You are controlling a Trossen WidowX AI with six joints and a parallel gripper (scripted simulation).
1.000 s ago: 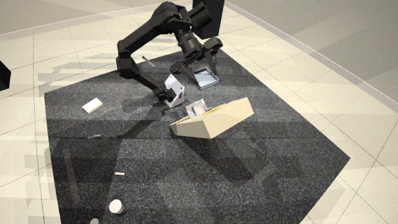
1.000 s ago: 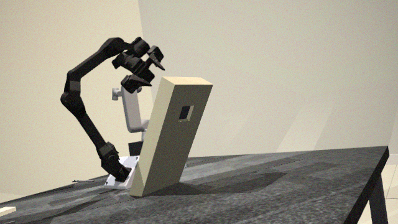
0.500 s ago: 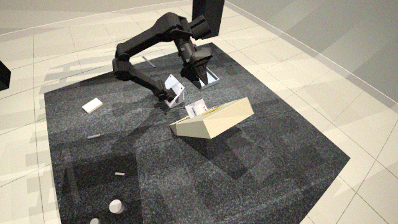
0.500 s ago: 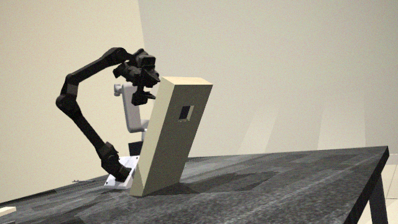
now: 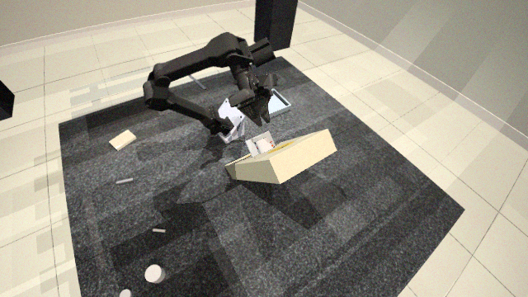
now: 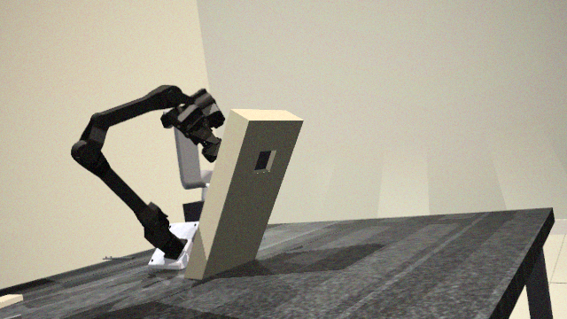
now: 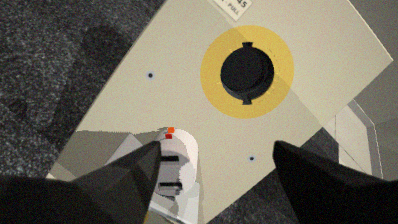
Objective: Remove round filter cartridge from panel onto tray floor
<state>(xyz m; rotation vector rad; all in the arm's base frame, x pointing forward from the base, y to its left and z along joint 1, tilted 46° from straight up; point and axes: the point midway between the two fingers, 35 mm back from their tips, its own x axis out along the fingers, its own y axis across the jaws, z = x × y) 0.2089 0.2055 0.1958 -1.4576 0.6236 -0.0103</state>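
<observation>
The service panel (image 5: 307, 156) (image 6: 252, 199) (image 7: 175, 100) leans on the table. Its round socket (image 7: 247, 72), inside a yellow ring (image 7: 212, 75), is empty and dark. The white cartridge (image 5: 264, 144) (image 7: 188, 160), with two dark slots and orange and red marks, lies in a small pale open-topped tray (image 5: 250, 148) beside the panel's face. My gripper (image 5: 264, 123) (image 6: 211, 159) (image 7: 217, 148) is open above the tray and panel face, with nothing between its fingers. In the wrist view the left finger overlaps the cartridge's edge; whether they touch cannot be told.
A shallow light-blue tray (image 5: 281, 106) lies behind the gripper. A white plate (image 5: 229, 111) (image 6: 170, 263) is by the arm's base. A cream block (image 5: 122, 140), two thin rods (image 5: 124, 181) (image 5: 158, 230) and a white cylinder (image 5: 154, 273) lie farther off.
</observation>
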